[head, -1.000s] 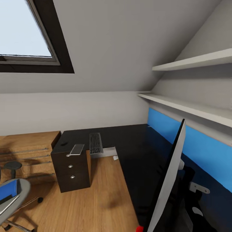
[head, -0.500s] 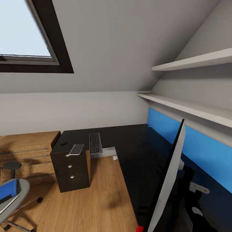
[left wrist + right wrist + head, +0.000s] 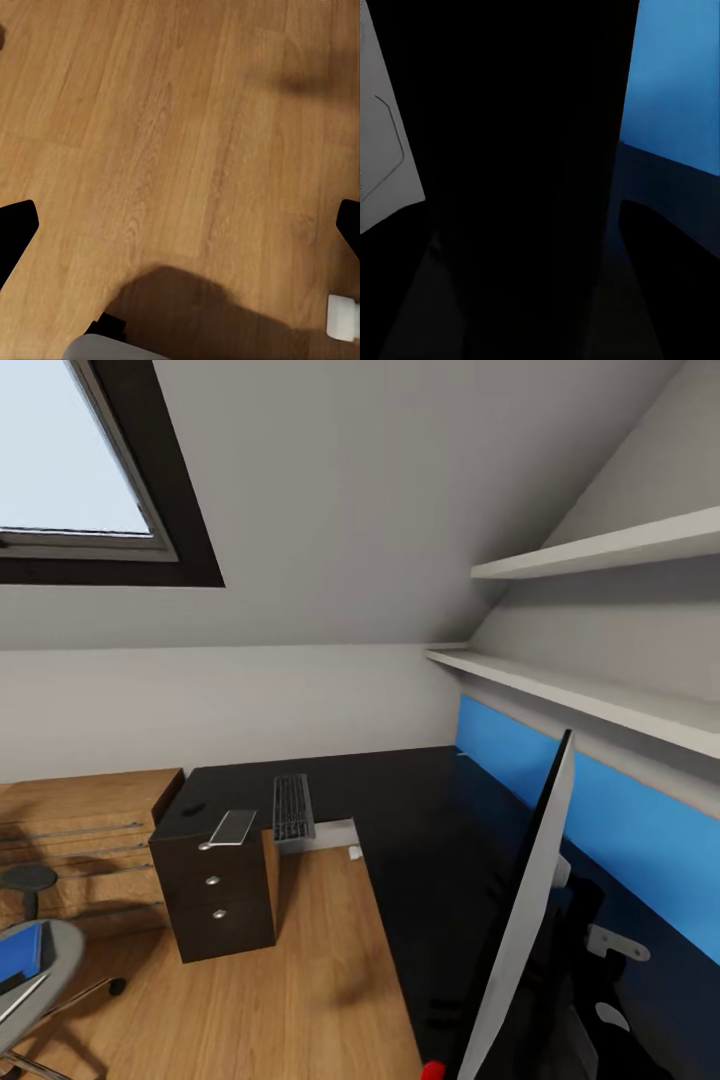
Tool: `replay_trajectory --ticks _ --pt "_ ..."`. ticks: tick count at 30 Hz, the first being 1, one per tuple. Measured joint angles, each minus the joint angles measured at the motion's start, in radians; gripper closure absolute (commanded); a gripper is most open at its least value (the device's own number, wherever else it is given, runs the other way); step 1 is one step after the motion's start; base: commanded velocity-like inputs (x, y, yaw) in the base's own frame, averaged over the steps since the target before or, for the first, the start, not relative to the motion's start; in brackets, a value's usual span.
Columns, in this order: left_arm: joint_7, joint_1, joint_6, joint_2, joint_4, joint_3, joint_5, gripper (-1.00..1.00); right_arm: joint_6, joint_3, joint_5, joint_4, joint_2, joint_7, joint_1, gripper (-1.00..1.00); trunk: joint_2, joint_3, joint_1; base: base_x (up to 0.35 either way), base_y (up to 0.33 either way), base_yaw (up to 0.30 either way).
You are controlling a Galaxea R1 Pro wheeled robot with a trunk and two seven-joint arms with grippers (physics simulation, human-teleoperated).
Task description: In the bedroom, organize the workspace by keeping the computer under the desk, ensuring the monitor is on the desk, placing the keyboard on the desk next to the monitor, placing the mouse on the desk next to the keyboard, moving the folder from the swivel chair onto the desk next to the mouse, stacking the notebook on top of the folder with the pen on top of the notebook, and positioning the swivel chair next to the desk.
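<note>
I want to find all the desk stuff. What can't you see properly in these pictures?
- Swivel chair: head view, cut off by the picture's edge.
- Folder: head view, partly cut off on the chair seat.
- Monitor: head view, seen edge-on, so its screen is hidden.
- Mouse: head view, too small and dark against the desk to be sure.
- Right wrist view: mostly black.

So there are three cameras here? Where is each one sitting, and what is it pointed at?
Head view: on the robot's head, facing the desk corner, with the keyboard, the edge-on monitor and the swivel chair holding the folder; the robot's right arm is visible behind the monitor.
Left wrist view: on the left arm, facing down at the wooden floor; dark fingertips at both edges, set wide apart.
Right wrist view: on the right arm, close to dark surfaces beside the blue wall panel; I cannot make out the gripper.
Shared: head and left wrist both show the floor; head and right wrist both show the blue panel.
</note>
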Motion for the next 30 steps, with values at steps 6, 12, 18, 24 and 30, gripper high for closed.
replay_trajectory --ticks 6,12,18,24,30 --pt "0.000 -0.001 0.000 0.000 0.000 0.000 0.001 -1.00 0.000 -0.004 0.004 0.000 0.001 0.001 -0.001 1.00 0.000 0.000 0.000 0.008 -0.003 0.000" --pt "0.000 0.000 0.001 0.000 0.000 0.000 0.002 -1.00 0.000 -0.001 0.009 -0.001 0.001 0.002 -0.001 1.00 0.000 0.000 0.000 0.001 0.000 0.000" --pt "0.000 -0.001 0.000 0.000 0.000 0.000 0.002 -1.00 0.001 0.004 0.008 0.000 0.002 0.001 0.000 1.00 0.000 0.000 0.000 0.000 0.000 0.000" --pt "0.000 -0.001 0.001 0.000 0.000 0.000 0.001 -1.00 0.000 0.009 0.003 0.001 0.002 0.000 0.000 1.00 0.000 0.000 0.000 0.000 0.000 0.000" --pt "0.000 -0.001 0.000 0.000 0.000 0.000 0.000 -1.00 -0.002 0.013 -0.002 0.002 0.001 -0.001 0.000 1.00 0.000 0.000 0.000 0.000 0.000 0.000"
